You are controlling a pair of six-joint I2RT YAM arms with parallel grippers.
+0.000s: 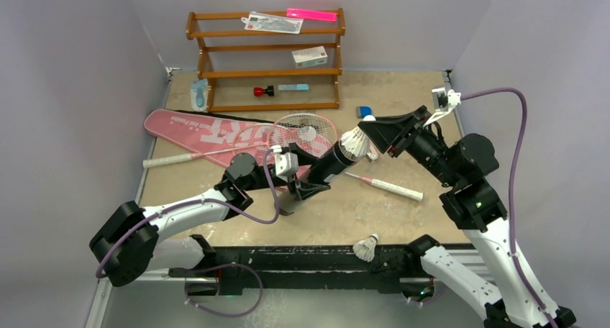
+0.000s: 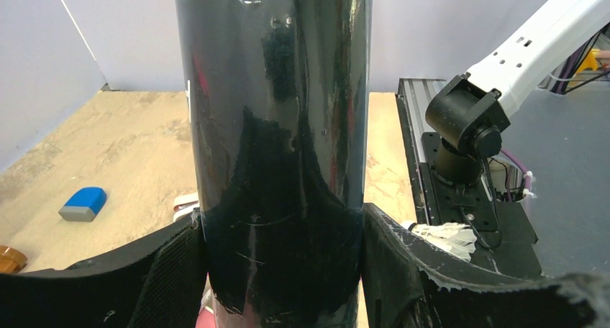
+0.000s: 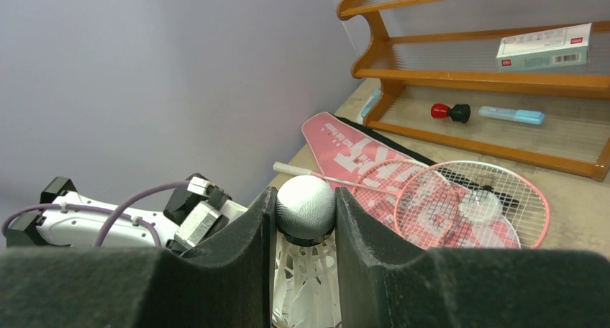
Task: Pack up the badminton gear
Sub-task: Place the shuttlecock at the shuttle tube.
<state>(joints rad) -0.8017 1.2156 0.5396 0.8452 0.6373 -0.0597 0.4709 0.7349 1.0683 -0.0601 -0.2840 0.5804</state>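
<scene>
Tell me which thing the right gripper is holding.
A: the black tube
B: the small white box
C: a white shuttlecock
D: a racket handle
C: in the right wrist view the fingers of the right gripper pinch a white shuttlecock by its rounded cork, while the black tube is clamped by the left gripper.

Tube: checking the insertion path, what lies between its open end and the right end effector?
Only a shuttlecock, gripped by the right end effector; the top view shows it.
</scene>
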